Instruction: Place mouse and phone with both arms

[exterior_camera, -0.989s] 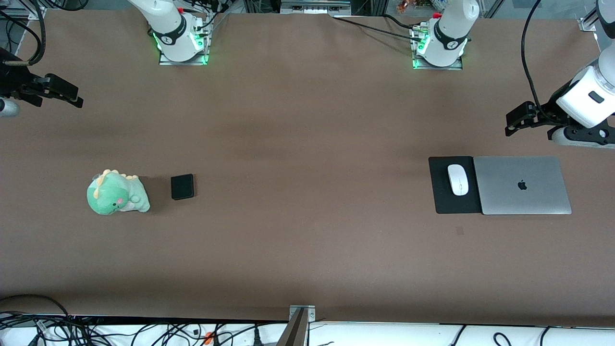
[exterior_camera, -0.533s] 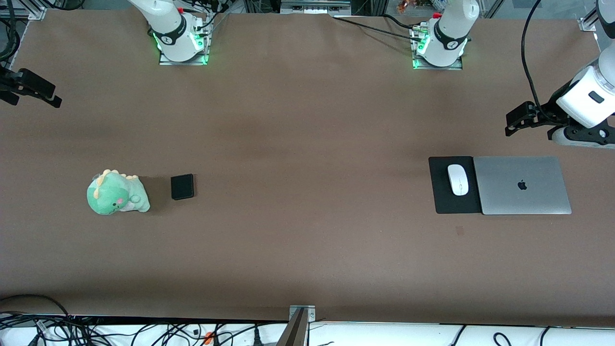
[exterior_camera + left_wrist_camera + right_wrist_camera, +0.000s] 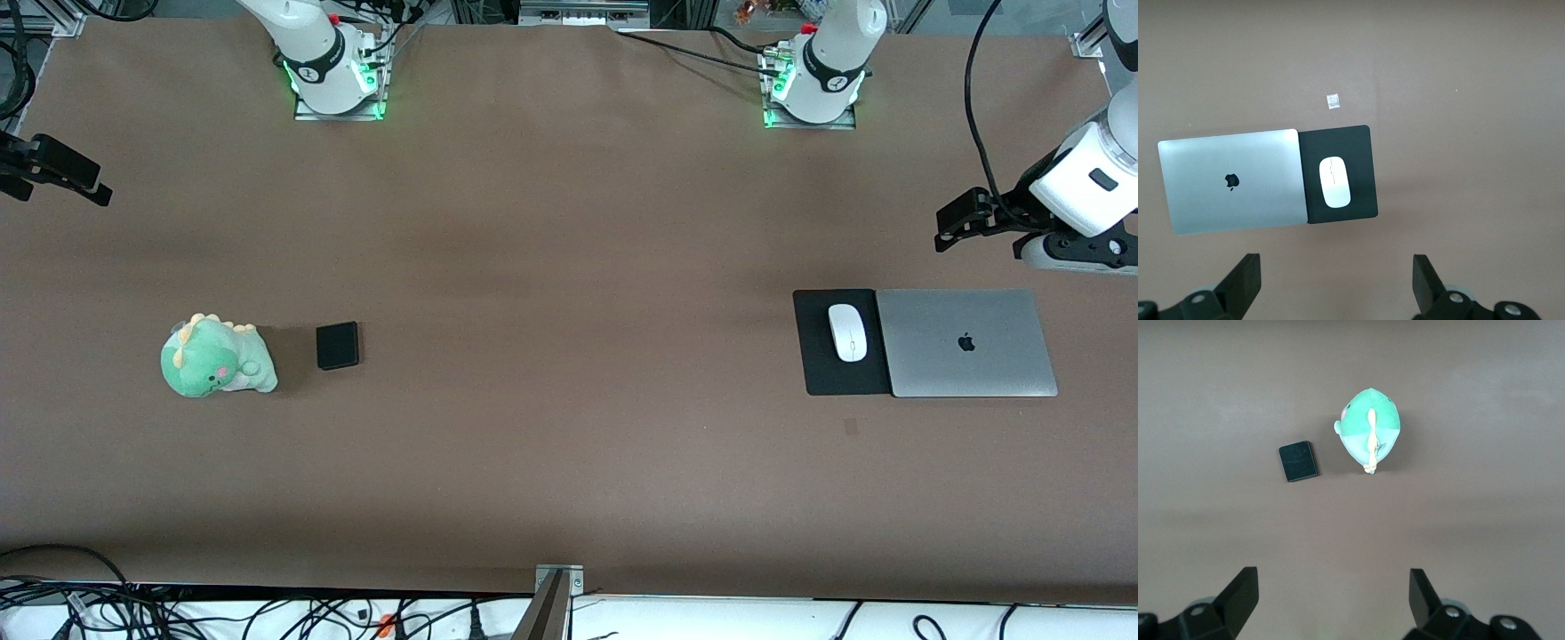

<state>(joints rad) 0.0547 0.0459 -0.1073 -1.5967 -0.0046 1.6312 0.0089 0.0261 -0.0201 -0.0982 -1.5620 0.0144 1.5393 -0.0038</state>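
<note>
Mouse (image 3: 847, 332) is lying on the black pad (image 3: 822, 369), which is touching the closed laptop (image 3: 965, 343) at the left arm's end of the table; the phone (image 3: 337, 345) is resting flat on the bare table just beside the green plush dinosaur (image 3: 216, 357) at the right arm's end. You are looking at both arms raised and pulled out to the table's ends, each carrying nothing. The left gripper (image 3: 1335, 283) is hanging over bare table near the laptop with its fingers spread wide, and the right gripper (image 3: 1333, 603) is hovering over bare table well apart from the phone, fingers wide too. Judging by this, both placements are looking done and the arms are sitting at rest. If anything is remaining, you are only needing to check each item is lying settled and flat, and keep both arms clear of them
</note>
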